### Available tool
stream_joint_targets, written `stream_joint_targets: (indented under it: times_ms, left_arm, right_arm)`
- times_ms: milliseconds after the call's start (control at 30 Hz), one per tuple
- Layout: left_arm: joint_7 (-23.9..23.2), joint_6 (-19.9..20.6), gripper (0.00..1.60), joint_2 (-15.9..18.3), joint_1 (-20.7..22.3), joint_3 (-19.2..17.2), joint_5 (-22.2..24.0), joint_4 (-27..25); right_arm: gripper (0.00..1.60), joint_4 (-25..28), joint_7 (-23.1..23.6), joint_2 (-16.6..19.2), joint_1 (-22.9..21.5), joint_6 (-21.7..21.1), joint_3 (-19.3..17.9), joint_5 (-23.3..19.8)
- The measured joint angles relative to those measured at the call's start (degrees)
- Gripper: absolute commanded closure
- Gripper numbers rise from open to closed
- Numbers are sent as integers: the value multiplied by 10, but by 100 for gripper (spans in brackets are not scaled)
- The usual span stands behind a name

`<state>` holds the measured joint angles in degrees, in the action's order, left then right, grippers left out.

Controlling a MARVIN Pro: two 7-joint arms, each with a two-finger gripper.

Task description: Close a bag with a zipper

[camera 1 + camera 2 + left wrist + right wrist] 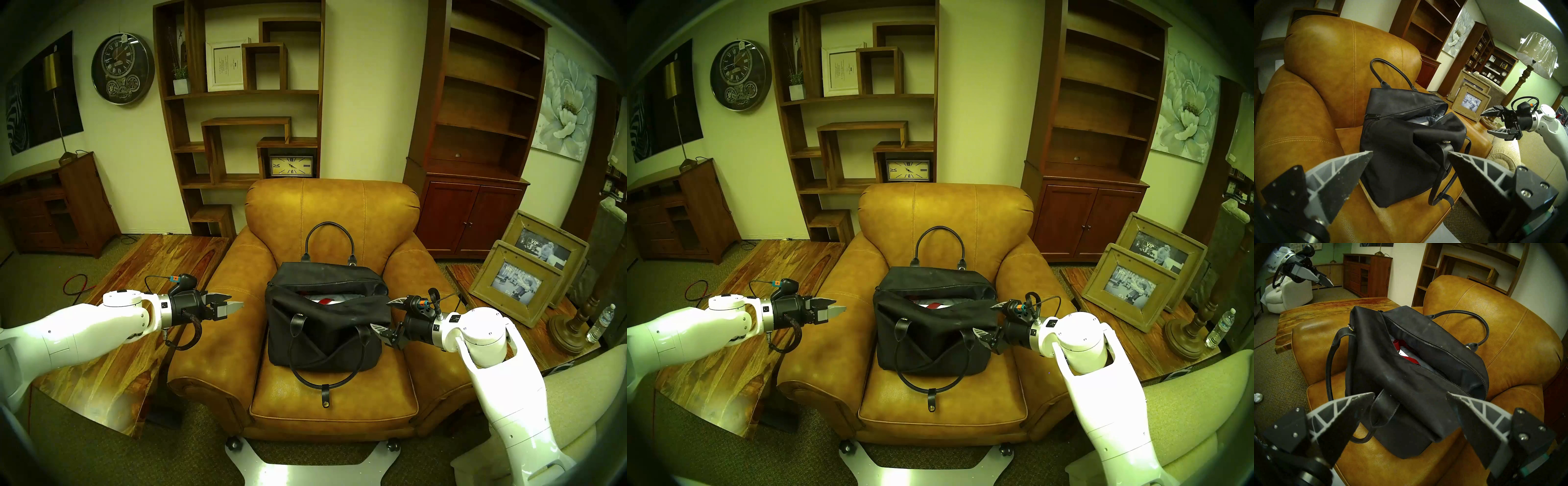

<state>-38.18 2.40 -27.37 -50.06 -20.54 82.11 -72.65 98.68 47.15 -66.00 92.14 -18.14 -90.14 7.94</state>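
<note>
The black fabric bag (325,339) sits on the seat of a tan leather armchair (332,203). Its zipper (325,283) is open and gapes, and red and white contents show inside (1407,353). The slider (1373,116) sits at the bag's left end. One loop handle (328,234) stands against the backrest. The other (322,373) hangs down the front with its strap tab. My left gripper (234,303) is open and empty above the left armrest, apart from the bag. My right gripper (381,314) is open and empty, just off the bag's right end.
A wooden side table (135,305) stands left of the chair. Another on the right holds two picture frames (515,288), a lamp base (570,325) and a water bottle (602,322). Both armrests rise beside the bag. Bookshelves stand behind.
</note>
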Motion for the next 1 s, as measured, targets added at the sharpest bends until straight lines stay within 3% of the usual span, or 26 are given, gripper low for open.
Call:
stream_joint_targets:
  times_ms: [467, 1000]
  left_arm:
    - [-18, 27, 0, -99, 32, -3, 29, 115]
    - [-49, 1, 0, -206, 46, 4, 55, 258]
  right_arm:
    - [0, -1, 0, -1, 0, 0, 0, 0]
    - [0, -2, -1, -1, 0, 0, 0, 0]
